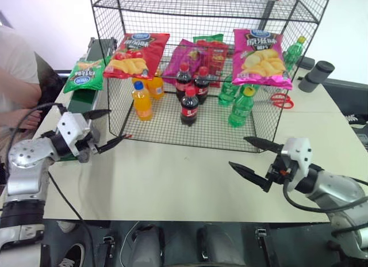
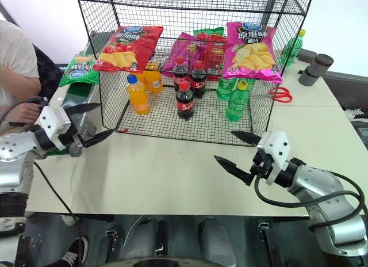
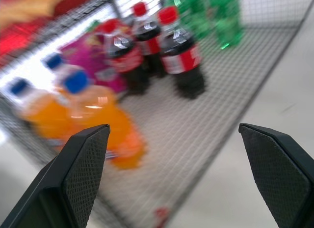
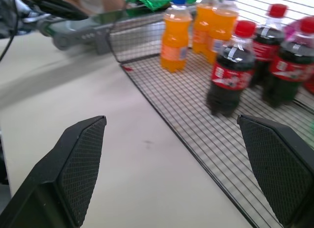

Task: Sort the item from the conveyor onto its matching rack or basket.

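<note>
At the near left edge of the table, your left gripper [image 1: 109, 129] hangs with its two black fingers spread wide and nothing between them, pointing level across toward the front of the rack [image 1: 172, 8]. Just behind it runs the conveyor [image 1: 95, 51], a dark green belt going away along the rack's left side, and the green crisp bag [image 1: 86, 74] lies flat on that belt, a little farther back than the fingers and apart from them.

On the near right, your right gripper [image 2: 238, 152] is likewise gaping and empty, aimed left over bare tabletop [image 1: 172, 180] in front of the rack, well apart from the bag.

Inside the rack a red crisp bag [image 1: 138, 54] and a pink crisp bag [image 1: 260, 57] hang at the front; orange drink bottles [image 1: 142, 100], cola bottles [image 1: 190, 106] and green bottles [image 1: 240, 106] stand on its wire floor. Red scissors [image 1: 280, 100] lie to the right, and a person's sleeve shows at the far left.

You look to be in the approach, with the pick not yet made. The left claw is the nearer one: I would turn it back toward the belt, bring it over the bag and close on an edge or a pinched fold, since the glossy film may slip. Mind the conveyor's side rail and the rack's wire corner close by.
</note>
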{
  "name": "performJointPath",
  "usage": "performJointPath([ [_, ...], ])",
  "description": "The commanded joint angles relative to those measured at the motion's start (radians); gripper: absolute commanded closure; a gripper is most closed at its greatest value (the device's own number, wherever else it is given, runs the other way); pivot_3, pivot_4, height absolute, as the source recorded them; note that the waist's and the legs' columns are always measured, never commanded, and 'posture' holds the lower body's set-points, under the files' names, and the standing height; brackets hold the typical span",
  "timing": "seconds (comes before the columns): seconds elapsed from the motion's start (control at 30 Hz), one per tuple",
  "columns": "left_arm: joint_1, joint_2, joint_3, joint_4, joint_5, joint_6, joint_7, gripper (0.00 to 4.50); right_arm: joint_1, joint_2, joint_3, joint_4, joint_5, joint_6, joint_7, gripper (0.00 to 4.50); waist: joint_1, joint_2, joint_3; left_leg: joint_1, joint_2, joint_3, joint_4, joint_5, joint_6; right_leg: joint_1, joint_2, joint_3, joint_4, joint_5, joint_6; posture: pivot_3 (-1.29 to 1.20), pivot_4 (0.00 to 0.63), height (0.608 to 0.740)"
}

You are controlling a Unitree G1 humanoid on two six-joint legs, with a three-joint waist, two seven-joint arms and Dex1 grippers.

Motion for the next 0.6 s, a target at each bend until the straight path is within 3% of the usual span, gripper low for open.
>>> performJointPath([
  [0.03, 0.042, 0.049, 0.05, 0.036, 0.138, -0.189, 0.117, 0.0, -0.06, 0.009, 0.031, 0.012, 0.016, 0.006, 0.01, 0.04, -0.002, 0.0, 0.0, 0.0, 0.0, 0.0, 0.0, 0.0, 0.0, 0.0, 0.0, 0.0, 0.0, 0.0, 0.0, 0.0, 0.15, 0.74],
  [0.37, 0.181, 0.18, 0.115, 0.113, 0.534, -0.419, 0.541, 0.0, -0.193, 0.016, 0.121, 0.049, 0.028, 0.038, 0.052, 0.04, -0.002, 0.0, 0.0, 0.0, 0.001, 0.001, 0.0, 0.0, 0.0, -0.001, -0.001, 0.0, 0.0, 0.0, 0.0, 0.0, 0.15, 0.74],
  [0.6, 0.241, 0.226, 0.116, 0.136, 0.62, -0.378, 0.692, 0.0, -0.262, 0.025, 0.225, 0.036, 0.051, 0.089, 0.127, 0.04, -0.005, -0.001, -0.001, 0.0, 0.002, 0.001, 0.0, 0.0, 0.0, -0.001, -0.001, -0.001, 0.0, 0.0, 0.0, 0.0, 0.15, 0.74],
])
